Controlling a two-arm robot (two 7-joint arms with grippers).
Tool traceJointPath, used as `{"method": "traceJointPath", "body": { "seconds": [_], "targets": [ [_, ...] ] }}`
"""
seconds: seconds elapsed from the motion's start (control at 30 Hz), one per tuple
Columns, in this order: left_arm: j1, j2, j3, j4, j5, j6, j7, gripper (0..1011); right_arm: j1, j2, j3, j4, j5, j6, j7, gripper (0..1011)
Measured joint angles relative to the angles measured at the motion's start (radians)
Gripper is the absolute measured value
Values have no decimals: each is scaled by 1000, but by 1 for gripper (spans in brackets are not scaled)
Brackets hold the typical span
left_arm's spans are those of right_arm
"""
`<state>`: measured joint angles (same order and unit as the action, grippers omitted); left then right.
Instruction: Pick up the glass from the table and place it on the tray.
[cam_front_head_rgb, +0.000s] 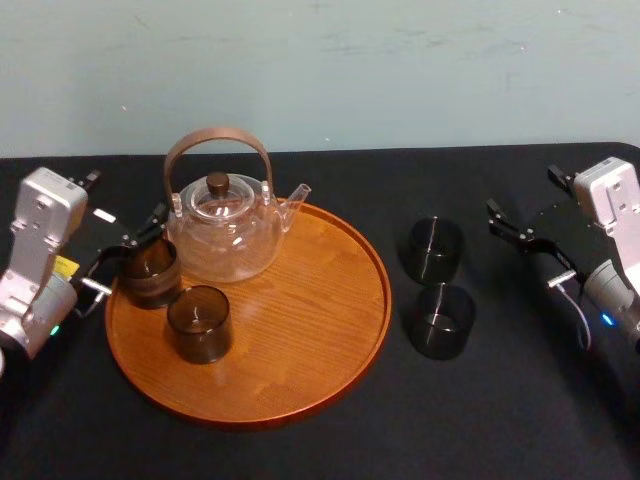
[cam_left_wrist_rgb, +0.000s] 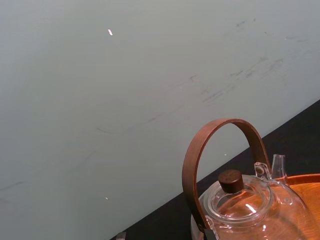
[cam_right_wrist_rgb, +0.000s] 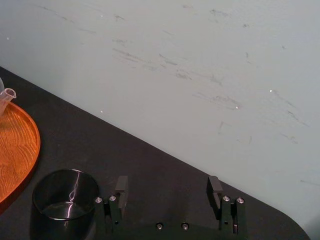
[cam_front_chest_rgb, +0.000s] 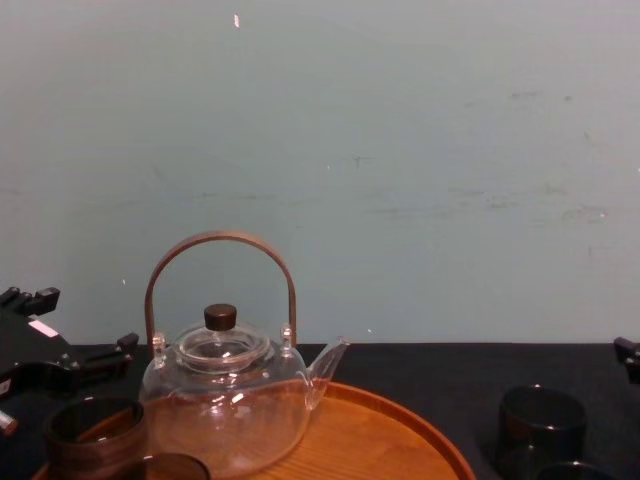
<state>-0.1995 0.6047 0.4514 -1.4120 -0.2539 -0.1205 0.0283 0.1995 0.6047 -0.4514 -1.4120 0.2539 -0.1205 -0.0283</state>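
Note:
Two dark smoked glasses (cam_front_head_rgb: 435, 248) (cam_front_head_rgb: 440, 320) stand on the black table (cam_front_head_rgb: 500, 420), to the right of the round orange tray (cam_front_head_rgb: 330, 330). Two more dark glasses are on the tray, one at its left rim (cam_front_head_rgb: 150, 272) and one nearer the front (cam_front_head_rgb: 198, 322). My left gripper (cam_front_head_rgb: 125, 255) is at the tray's left edge, open, its fingers held higher than the rim glass, not around it. My right gripper (cam_front_head_rgb: 525, 250) hangs open to the right of the far table glass (cam_right_wrist_rgb: 65, 197), holding nothing.
A clear glass teapot (cam_front_head_rgb: 225, 230) with a brown hoop handle and dark lid knob stands on the back left of the tray, close behind the rim glass. A pale wall rises behind the table's far edge.

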Motion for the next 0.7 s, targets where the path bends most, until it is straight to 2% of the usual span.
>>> {"method": "traceJointPath", "body": {
  "seconds": [0.7],
  "targets": [
    [0,0,0,0,0,0,0,1001,0,0,0,0,0,0,0,1002]
  ]
}}
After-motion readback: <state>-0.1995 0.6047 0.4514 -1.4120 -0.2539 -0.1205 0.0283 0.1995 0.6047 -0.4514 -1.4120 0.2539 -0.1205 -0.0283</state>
